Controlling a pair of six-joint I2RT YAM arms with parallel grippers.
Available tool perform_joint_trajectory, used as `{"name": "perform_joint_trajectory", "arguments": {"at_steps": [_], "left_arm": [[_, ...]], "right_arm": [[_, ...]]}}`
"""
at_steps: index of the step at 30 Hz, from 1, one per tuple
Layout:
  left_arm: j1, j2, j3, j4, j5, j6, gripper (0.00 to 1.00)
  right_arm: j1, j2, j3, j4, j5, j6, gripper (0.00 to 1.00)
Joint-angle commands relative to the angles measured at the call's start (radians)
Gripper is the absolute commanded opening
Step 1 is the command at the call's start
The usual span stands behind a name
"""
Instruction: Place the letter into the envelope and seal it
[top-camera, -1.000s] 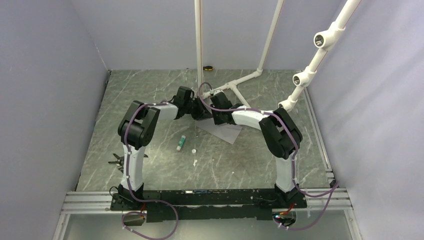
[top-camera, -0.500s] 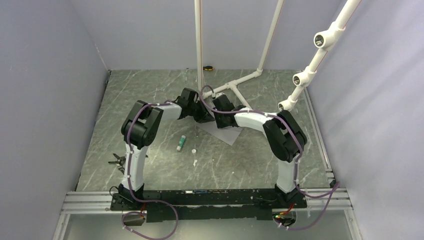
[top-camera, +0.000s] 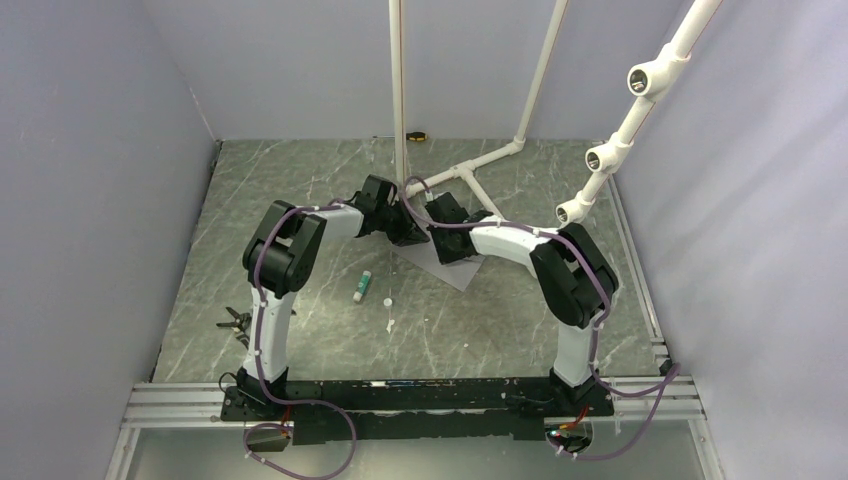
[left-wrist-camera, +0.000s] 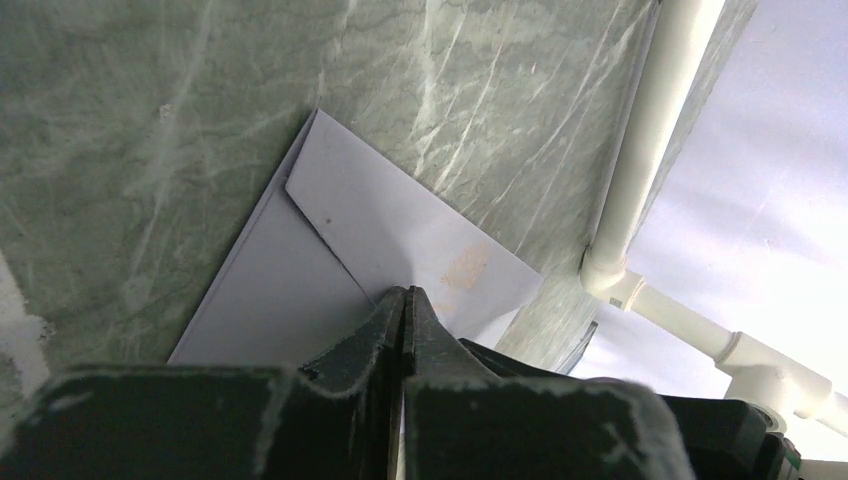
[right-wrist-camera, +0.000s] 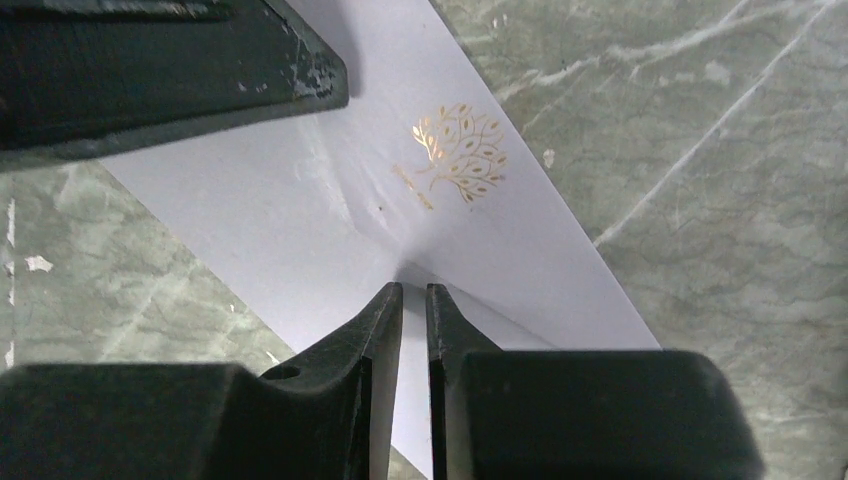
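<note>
The grey envelope (top-camera: 458, 268) lies flat on the marble table in the middle of the top view, its flap folded down with a gold tree print (right-wrist-camera: 460, 150) on it. My left gripper (left-wrist-camera: 405, 292) is shut, its tips pressed on the flap (left-wrist-camera: 400, 220) near the point. My right gripper (right-wrist-camera: 414, 288) touches the envelope (right-wrist-camera: 300, 200) from the opposite side. Its jaws stand a narrow gap apart with nothing between them. The two grippers meet over the envelope (top-camera: 425, 238). The letter is out of view.
A green-and-white glue stick (top-camera: 362, 287) and its white cap (top-camera: 388, 302) lie just left of the envelope. White pipe framing (top-camera: 470, 165) stands on the table right behind the grippers. A small dark tool (top-camera: 232, 322) lies at the left edge, and a yellow-black tool (top-camera: 412, 136) at the back wall.
The right wrist has shifted a little sideways over the envelope. The left jaws have closed fully.
</note>
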Motion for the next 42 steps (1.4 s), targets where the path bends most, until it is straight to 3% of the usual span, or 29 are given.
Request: {"name": "perform_joint_trajectory", "arguments": {"at_steps": [1,9,19,42], "left_arm": [[0.002,0.066,-0.012,-0.160,-0.073,0.060,0.06],[0.002,0.080,-0.015,-0.186,-0.074,0.107,0.03],[0.002,0.090,-0.024,-0.186,-0.053,0.117,0.03],[0.030,0.111,-0.020,-0.191,-0.040,0.111,0.03]], "right_arm": [[0.004,0.006,0.047,-0.163,0.003,-0.003,0.19],[-0.002,0.055,0.190,-0.127,-0.035,0.001,0.10],[-0.002,0.168,0.257,-0.142,-0.022,0.011,0.07],[-0.003,0.127,0.119,-0.226,0.001,-0.011,0.05]]}}
